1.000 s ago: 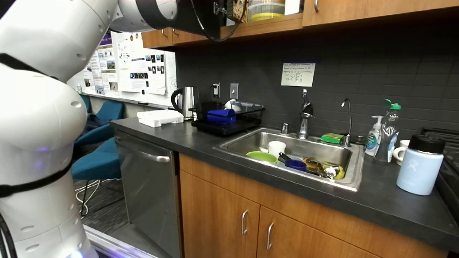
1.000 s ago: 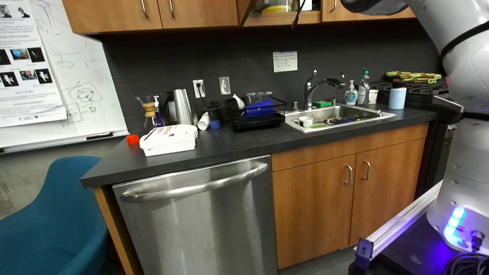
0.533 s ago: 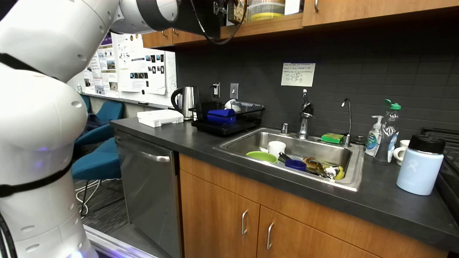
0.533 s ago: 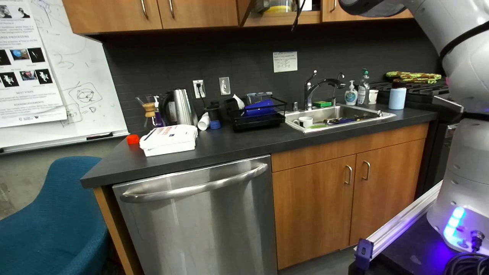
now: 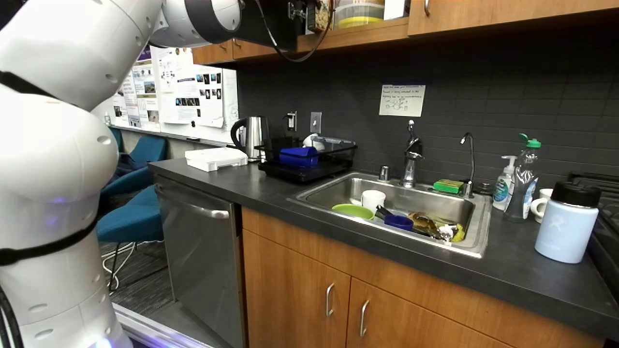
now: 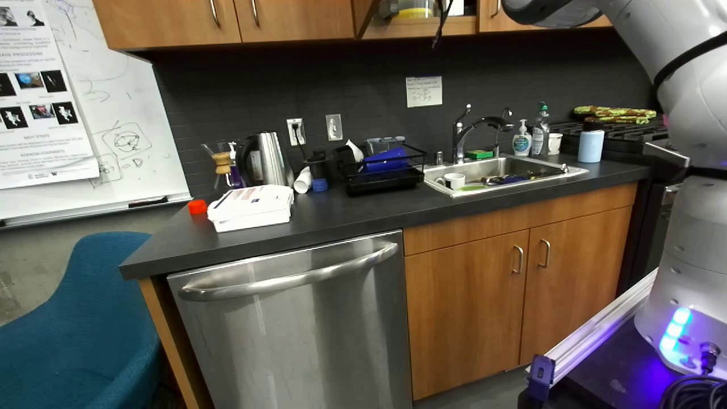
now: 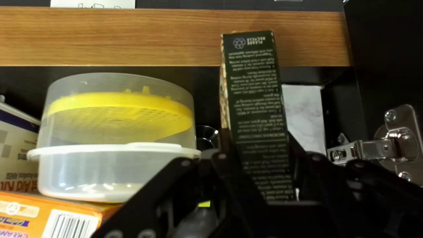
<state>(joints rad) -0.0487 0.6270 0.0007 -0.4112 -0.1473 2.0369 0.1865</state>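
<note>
In the wrist view a narrow dark green box (image 7: 252, 89) with cooking directions on its side stands between the fingers of my gripper (image 7: 259, 140). Both fingers lie against its sides, so the gripper is shut on it. The box's printed face (image 5: 319, 15) shows at the top of an exterior view, in the open cabinet. There the black cabinet door (image 5: 268, 26) hides the gripper. Beside the box is a clear tub with a yellow insert (image 7: 115, 132). On its other side a white marbled thing (image 7: 304, 115) stands close to the metal hinge (image 7: 380, 145).
A wooden shelf edge (image 7: 132, 36) crosses the wrist view behind the box. A first aid kit (image 7: 16, 148) and an orange carton (image 7: 36, 215) sit at its left. Below the cabinet are a dish rack (image 5: 307, 159), a sink (image 5: 476, 222) with dishes, and a faucet (image 5: 410, 159).
The arm and its hanging cable have sunk slightly, and the upper arm has shifted a little. The box appears marginally lower. The grip on it looks unchanged.
</note>
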